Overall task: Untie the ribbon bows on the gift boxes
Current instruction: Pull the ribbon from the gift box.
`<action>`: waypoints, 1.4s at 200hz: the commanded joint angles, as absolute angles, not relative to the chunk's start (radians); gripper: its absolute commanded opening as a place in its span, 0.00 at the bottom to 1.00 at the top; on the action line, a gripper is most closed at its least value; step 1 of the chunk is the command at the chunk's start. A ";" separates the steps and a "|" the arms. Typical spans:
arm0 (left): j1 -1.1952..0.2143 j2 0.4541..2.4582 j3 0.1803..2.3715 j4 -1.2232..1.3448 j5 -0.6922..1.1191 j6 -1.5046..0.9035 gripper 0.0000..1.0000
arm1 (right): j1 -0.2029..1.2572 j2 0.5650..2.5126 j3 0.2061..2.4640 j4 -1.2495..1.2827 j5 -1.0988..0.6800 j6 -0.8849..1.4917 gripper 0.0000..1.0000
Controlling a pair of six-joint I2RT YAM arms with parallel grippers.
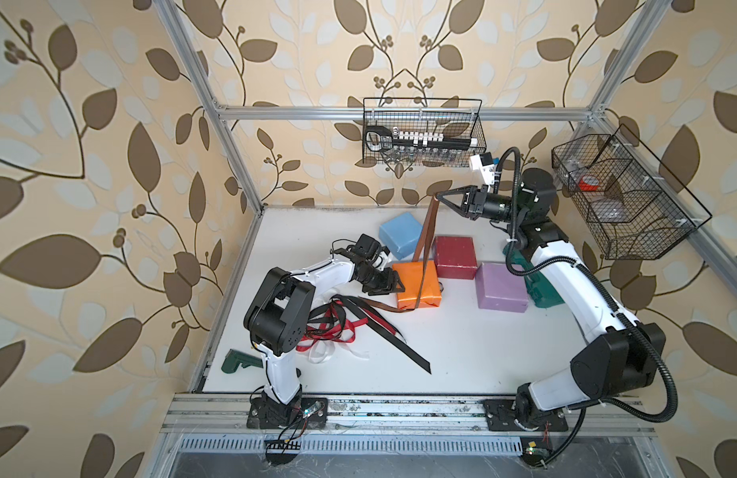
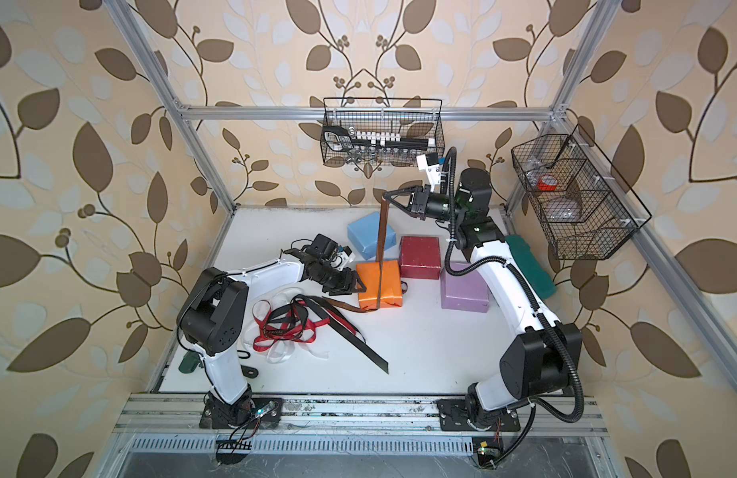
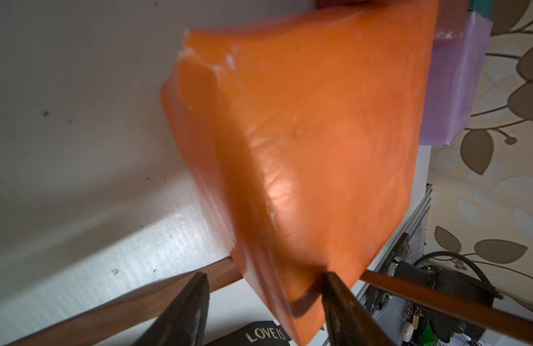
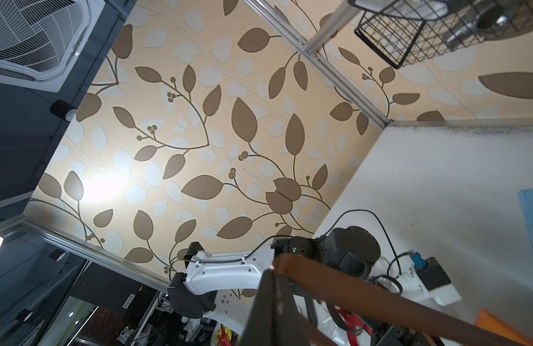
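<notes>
Upward, the brown ribbon [image 1: 427, 231] runs taut from the orange box [image 1: 408, 289] to the clamped right gripper [image 1: 438, 195]; left gripper [image 1: 395, 287] half-open alongside.

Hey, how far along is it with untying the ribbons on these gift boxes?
Three done: the blue box, dark red box and lilac box are bare, with red, white and black ribbons piled loose. In hand: the right gripper is shut on the brown ribbon, held high above the orange box, the open left gripper beside it. Left: that ribbon wraps the box.
</notes>
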State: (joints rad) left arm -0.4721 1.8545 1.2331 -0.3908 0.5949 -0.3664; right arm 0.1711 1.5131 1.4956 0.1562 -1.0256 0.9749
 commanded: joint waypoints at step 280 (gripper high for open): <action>-0.492 1.856 1.286 -0.432 0.590 -0.339 0.62 | 0.028 1.471 1.996 0.187 -0.953 1.045 0.00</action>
State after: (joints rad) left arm -0.4850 1.8748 1.2575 -0.3973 0.5987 -0.3660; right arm 0.0425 1.5043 2.1113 0.1513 -0.9718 1.0763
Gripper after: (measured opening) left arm 0.617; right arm 0.047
